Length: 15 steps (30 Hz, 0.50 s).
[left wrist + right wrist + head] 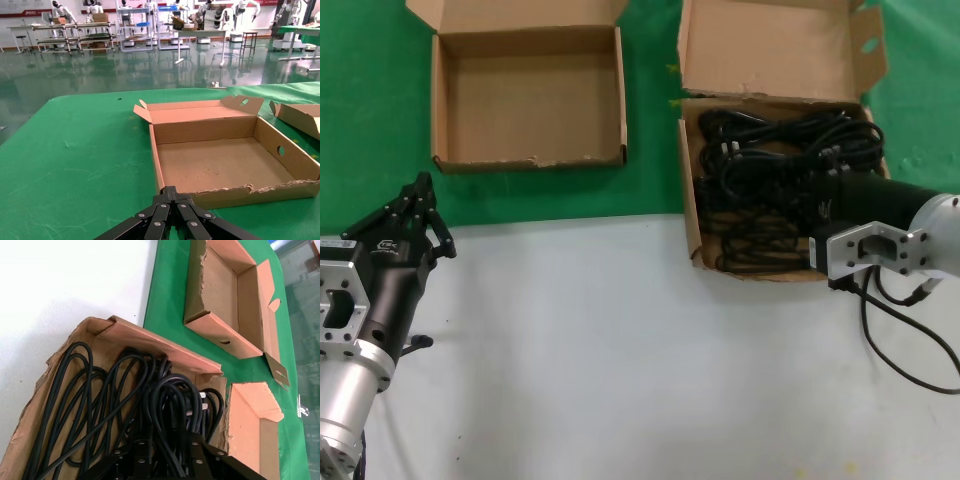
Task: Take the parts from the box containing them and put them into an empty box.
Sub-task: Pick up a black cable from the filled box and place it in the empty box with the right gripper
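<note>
The right gripper (790, 195) is lowered into the box containing them (692, 190), its black body buried among the parts (770, 150). In the right wrist view its fingers (142, 460) are seen set among the cord loops (125, 400), but whether anything is clamped between them cannot be told. The cords are piled across the whole box floor, right up to the side walls. The tall notched flap (775, 50) is folded back on the far side, so the box is left open from above.

The left gripper (420, 205) is held above the green cloth at the left, just past the white table surface (620, 330), its fingers drawn together to a point with nothing between them. Just beyond it the empty box (530, 158) is placed on the green cloth (650, 150), its ragged front edge (240, 189) turned toward the gripper. A strip of green cloth is left between the two boxes, which are kept apart. A wide stretch of white surface is left bare between the two arms.
</note>
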### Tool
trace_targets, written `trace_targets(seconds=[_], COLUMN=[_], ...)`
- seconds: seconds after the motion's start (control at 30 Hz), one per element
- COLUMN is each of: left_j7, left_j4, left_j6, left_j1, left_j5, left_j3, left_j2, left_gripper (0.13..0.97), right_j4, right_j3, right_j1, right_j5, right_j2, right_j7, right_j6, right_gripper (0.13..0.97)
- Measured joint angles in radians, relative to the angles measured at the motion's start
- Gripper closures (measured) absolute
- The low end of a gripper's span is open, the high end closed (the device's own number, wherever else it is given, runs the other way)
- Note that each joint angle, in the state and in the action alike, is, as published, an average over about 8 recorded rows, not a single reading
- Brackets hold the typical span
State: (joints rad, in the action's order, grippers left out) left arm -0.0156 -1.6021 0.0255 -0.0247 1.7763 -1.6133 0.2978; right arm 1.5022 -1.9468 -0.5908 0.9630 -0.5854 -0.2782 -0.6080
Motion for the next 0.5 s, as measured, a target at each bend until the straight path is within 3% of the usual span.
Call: trace_targets(seconds=[0.2,0.5], left_j7=[0.000,0.000], left_j4=[0.000,0.000], left_j6=[0.000,0.000], left_j1=[0.000,0.000], left_j5=[0.000,0.000], left_j3=[0.000,0.000], left_j2=[0.000,0.000], left_gripper=[0.952,0.952], right_j4=[-0.007,0.027], right_j3=[0.003,0.024], right_j1=[-0.003,-0.005], right_j5=[0.000,-0.008], right_j2=[0.003,-0.007], right_j7=[0.001,0.026], right_j6=[0.002,-0.012], right_gripper=[0.844,0.923])
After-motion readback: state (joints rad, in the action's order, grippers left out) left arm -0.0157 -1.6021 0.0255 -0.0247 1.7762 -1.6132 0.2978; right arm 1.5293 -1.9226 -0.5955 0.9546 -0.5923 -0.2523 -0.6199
